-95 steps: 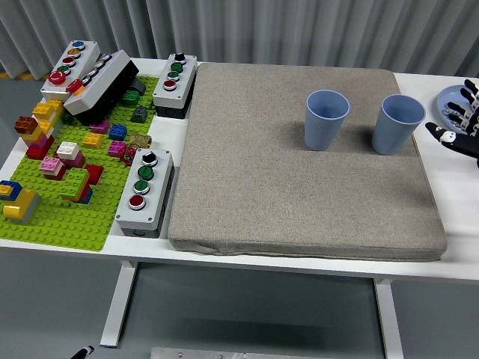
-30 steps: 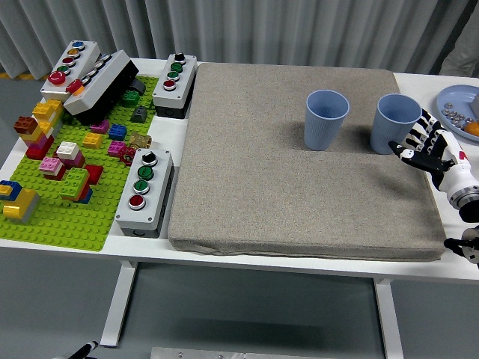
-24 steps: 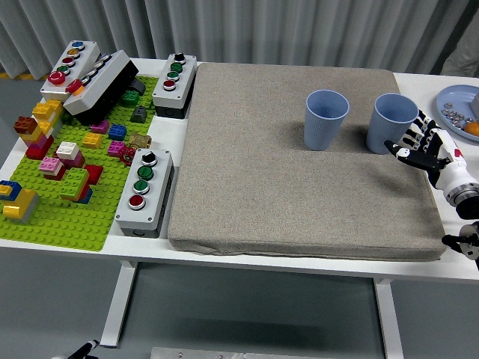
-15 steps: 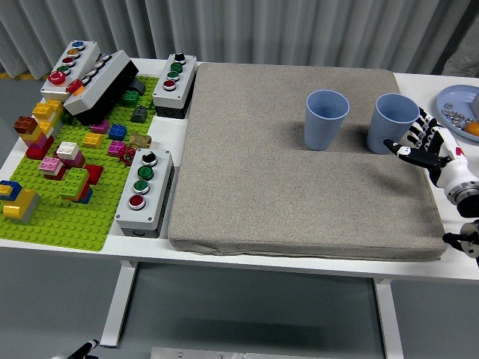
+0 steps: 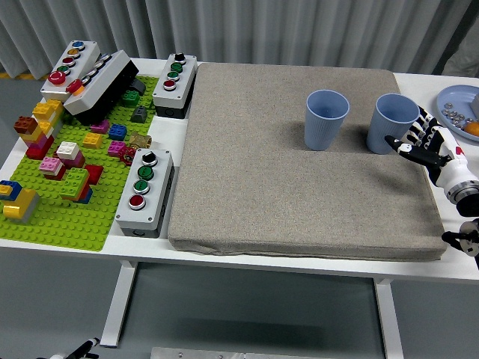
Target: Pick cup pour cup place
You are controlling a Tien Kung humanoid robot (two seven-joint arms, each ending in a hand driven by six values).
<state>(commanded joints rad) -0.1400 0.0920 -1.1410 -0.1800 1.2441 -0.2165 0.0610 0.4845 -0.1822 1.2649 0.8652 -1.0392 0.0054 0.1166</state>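
The right hand [image 5: 428,144] covers the lower right side of the right blue cup [image 5: 391,123], so contact there cannot be judged. Beyond that cup, the blue plate [image 5: 453,99] is cut by the picture's edge; it holds small silvery pieces and something orange.

The white table [image 5: 449,196] carries a large grey mat [image 5: 299,161] across its middle and right, a green brick baseplate [image 5: 56,217] at left, grey button boxes [image 5: 144,192] between them, and a blue plate [image 5: 458,99] far right.
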